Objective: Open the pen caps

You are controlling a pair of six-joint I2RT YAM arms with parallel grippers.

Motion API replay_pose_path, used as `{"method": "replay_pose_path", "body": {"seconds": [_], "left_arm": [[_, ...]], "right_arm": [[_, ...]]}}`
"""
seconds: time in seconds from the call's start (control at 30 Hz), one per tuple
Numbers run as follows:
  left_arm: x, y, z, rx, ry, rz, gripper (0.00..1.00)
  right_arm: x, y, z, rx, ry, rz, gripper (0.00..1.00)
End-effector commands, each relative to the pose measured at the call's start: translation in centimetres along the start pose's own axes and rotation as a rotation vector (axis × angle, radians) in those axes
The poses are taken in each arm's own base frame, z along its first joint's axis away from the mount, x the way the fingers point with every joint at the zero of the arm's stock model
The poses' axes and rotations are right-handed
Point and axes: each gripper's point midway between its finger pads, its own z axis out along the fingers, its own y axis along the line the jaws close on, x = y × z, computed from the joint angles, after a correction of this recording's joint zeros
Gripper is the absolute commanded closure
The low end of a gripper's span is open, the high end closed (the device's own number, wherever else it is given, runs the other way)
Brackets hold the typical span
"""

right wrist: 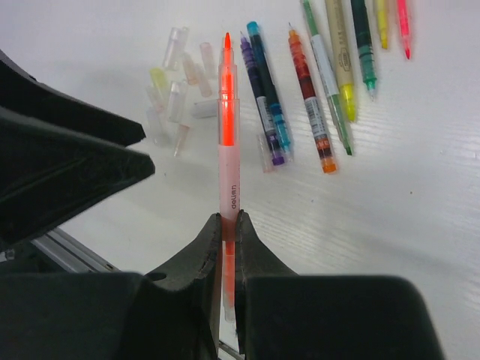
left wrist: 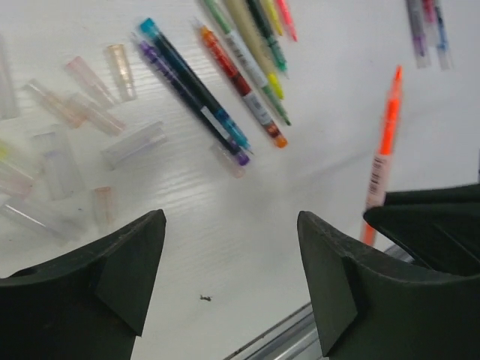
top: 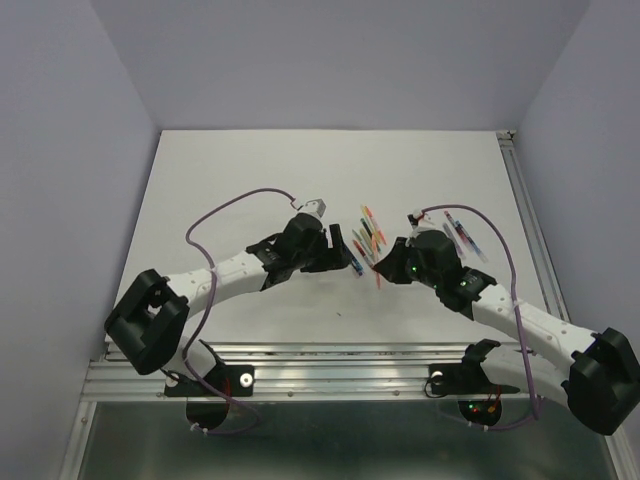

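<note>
1. Left gripper: jaws spread wide with nothing between them. Its two dark fingers fill the lower corners of the left wrist view, and bare white surface shows in the gap.
2. Right gripper: jaws pressed together, clamping the orange pen by the lower part of its barrel. The pen runs straight up the frame from the fingertips, pointed orange end uppermost. In the left wrist view the same pen slants down the right side, its lower end hidden behind the right gripper's dark body.
3. Pen caps: a loose cluster of pale translucent tubes lying flat, upper left of centre in the right wrist view and along the left side of the left wrist view. Some are tinted pink and one is yellowish. Another cap lies against the lower end of the purple pen. The exact count cannot be told.
4. Pens: a row lying side by side in the upper right of the right wrist view, coloured purple, teal, red, green, olive-yellow, dark green, yellow and pink. The purple and teal barrels touch. The row sits just right of the caps.
5. Further pens: a small separate group above and right of the right gripper in the top view. They are blurred in the top right corner of the left wrist view.
6. Table: white. A small dark speck lies between the left fingers, and a metal rail runs along the lower edge of the tabletop.
</note>
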Motion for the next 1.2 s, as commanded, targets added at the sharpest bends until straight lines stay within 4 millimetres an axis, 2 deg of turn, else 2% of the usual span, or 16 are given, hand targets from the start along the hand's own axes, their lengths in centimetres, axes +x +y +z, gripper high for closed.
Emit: {"method": "replay_pose_path", "body": {"seconds": [0.0, 0.03, 0.07, 0.17, 0.23, 0.43, 0.57, 0.67, 0.73, 1.0, 1.1, 1.17], "left_arm": [[-0.4, -5.1, -2.5, 0.254, -0.049, 0.105, 0.15], [0.1, -6.0, -3.0, 0.308, -0.037, 0.124, 0.14], [-0.2, -6.9, -3.8, 0.368, -0.064, 0.139, 0.08], [0.7, -9.3, -5.8, 0.515, -0.059, 0.185, 0.01], [0.9, -10.3, -6.5, 0.559, -0.073, 0.206, 0.01], [1.3, -11.5, -6.3, 0.59, -0.066, 0.25, 0.01], [1.5, -11.7, -5.6, 0.588, -0.046, 0.255, 0.06], [1.4, -12.0, -5.4, 0.594, -0.047, 0.258, 0.22], [1.4, -12.0, -5.1, 0.594, -0.042, 0.255, 0.28], [1.1, -12.2, -5.1, 0.592, -0.054, 0.246, 0.3], [0.9, -12.2, -5.0, 0.583, -0.061, 0.238, 0.34], [0.8, -12.3, -4.8, 0.583, -0.06, 0.236, 0.42]], "right_arm": [[-3.6, 3.0, 0.2, -0.1, -0.121, 0.066, 0.99], [-4.0, 3.2, 0.2, -0.105, -0.131, 0.083, 0.99], [-4.4, 3.6, 0.1, -0.116, -0.143, 0.098, 0.99], [-6.0, 4.1, 0.0, -0.114, -0.196, 0.182, 0.99], [-6.7, 4.7, -0.2, -0.136, -0.22, 0.236, 0.99], [-8.1, 6.4, -0.8, -0.232, -0.276, 0.337, 0.99], [-8.4, 7.0, -1.0, -0.267, -0.278, 0.359, 0.99], [-8.2, 7.1, -1.0, -0.271, -0.267, 0.359, 0.99], [-7.8, 7.6, -1.0, -0.292, -0.241, 0.354, 0.99], [-7.1, 7.8, -0.8, -0.308, -0.206, 0.33, 0.99], [-6.8, 8.1, -0.8, -0.326, -0.193, 0.318, 0.99], [-6.6, 8.0, -0.7, -0.326, -0.187, 0.31, 0.99]]}}
